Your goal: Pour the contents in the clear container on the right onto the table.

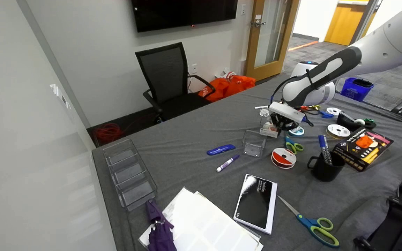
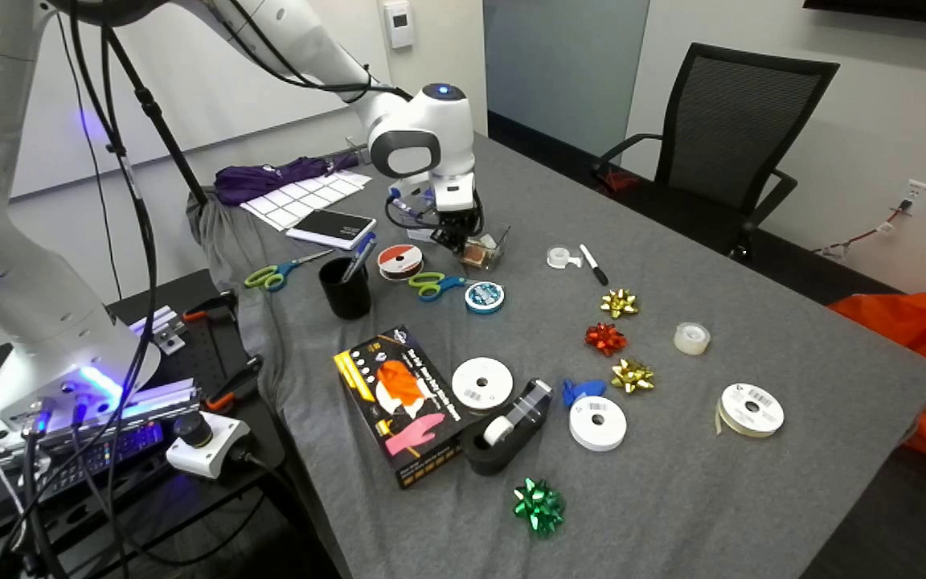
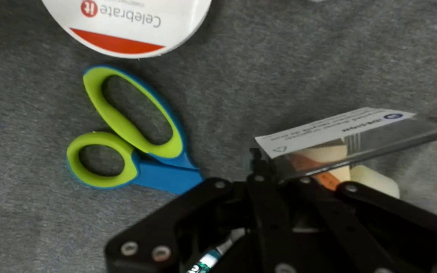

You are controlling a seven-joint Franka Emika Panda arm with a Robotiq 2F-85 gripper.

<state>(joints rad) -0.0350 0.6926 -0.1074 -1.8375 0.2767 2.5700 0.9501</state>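
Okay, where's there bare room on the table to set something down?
Bare table lies between the organiser, blue case and papers; another patch lies between the green bow and gold-ribbon spool. It's crowded by the gripper, where container, scissors and red spool cluster, and around the glove box and tape dispenser.

The table (image 1: 187,139) is dark grey, the end effector (image 3: 269,168) black, the scissors (image 3: 130,132) lime and blue.

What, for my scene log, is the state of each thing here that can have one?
Clear container: held, contents inside; tilt unclear.
Gripper: apparently closed on the container's wall.
Scissors by gripper: blades mostly hidden.
Other scissors: closed.
Black mug: upright, blue-capped marker inside.
Purple marker: appears capped.
Umbrella: folded.
Wall screen: dark.
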